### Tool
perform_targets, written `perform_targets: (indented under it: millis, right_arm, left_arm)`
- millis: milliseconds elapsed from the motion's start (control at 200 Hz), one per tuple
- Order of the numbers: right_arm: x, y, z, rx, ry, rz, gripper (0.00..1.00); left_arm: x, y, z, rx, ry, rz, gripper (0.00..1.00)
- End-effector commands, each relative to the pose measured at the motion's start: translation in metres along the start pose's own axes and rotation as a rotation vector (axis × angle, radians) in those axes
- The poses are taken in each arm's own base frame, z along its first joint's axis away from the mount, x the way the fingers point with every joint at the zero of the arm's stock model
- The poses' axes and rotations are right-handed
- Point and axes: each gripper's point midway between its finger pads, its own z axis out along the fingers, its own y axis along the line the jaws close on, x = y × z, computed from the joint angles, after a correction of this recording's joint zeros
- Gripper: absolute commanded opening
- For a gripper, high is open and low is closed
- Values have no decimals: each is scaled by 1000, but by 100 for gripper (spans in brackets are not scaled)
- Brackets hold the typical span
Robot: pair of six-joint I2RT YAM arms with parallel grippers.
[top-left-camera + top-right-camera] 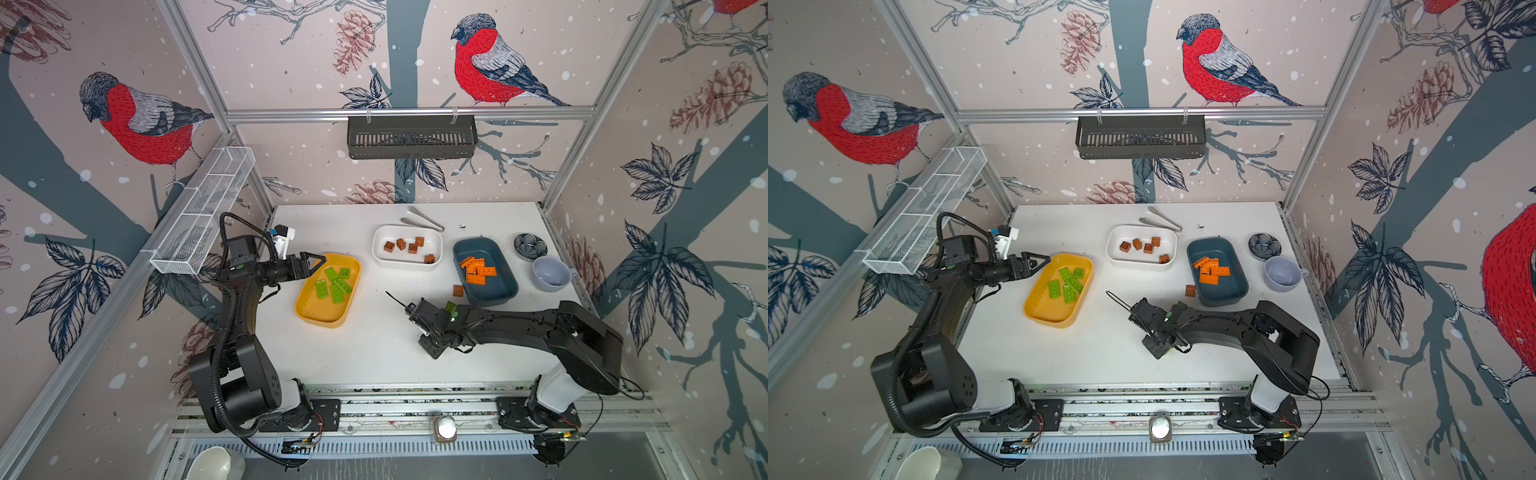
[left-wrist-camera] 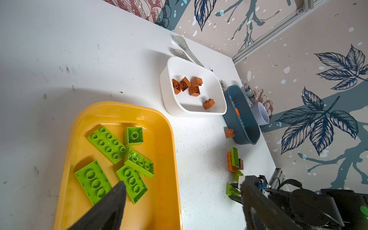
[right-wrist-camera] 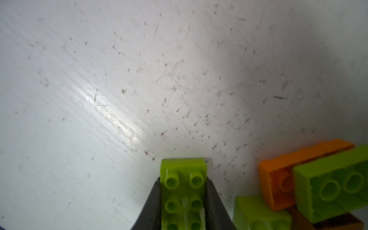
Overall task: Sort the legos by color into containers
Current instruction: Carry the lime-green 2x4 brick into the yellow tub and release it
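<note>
At the left, the left claw (image 1: 316, 266) hangs with its jaws spread and nothing in them, over the far left corner of the yellow tub (image 1: 318, 309). Five green plates (image 1: 334, 284) lie loosely in the far half of that tub. Next along, the white tub (image 1: 382, 237) holds five brown cubes (image 1: 411, 245).

Nearer the front, the right claw (image 3: 183, 191) is closed on one green plate (image 3: 183, 169), low over the worktop (image 3: 99, 79). I cannot tell whether the plate is already clear of the surface. The fingers press on its two long sides, so the long axis runs straight out along the claw. The free end pokes past the fingertips and the studs face the wrist camera. A small heap (image 3: 298, 159) sits just beside it: two green bricks, an orange one and a brown one.

The step in hand looks like carrying this plate to the yellow tub. It would be done best by lifting straight up first, so the projecting end does not drag the heap. The plate should then be let go low over the tub's bare near half, well away from the left claw.

Further right, a loose brown cube (image 1: 458, 290) lies just beside the teal tub (image 1: 498, 282), which holds the orange plates (image 1: 478, 270).
</note>
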Motion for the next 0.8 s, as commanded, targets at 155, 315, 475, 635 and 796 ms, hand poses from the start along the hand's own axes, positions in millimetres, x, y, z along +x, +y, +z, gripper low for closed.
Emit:
perform_targets:
  millis: [155, 315, 475, 635, 796]
  right_arm:
    - [-113, 29, -60, -248, -320, 40, 26]
    - [-190, 76, -96, -545, -505, 64, 26]
    - [-248, 110, -108, -714, -597, 69, 26]
    - [-283, 123, -96, -797, -647, 120, 25]
    - [-302, 133, -72, -856, -660, 186, 25]
  left_arm:
    - [-7, -2, -1, 4, -14, 17, 89]
    - [-6, -3, -4, -5, -19, 20, 89]
    - [-7, -5, -4, -2, -25, 17, 89]
    - [-10, -5, -4, -2, -28, 15, 89]
    - [-9, -3, -3, 2, -26, 12, 89]
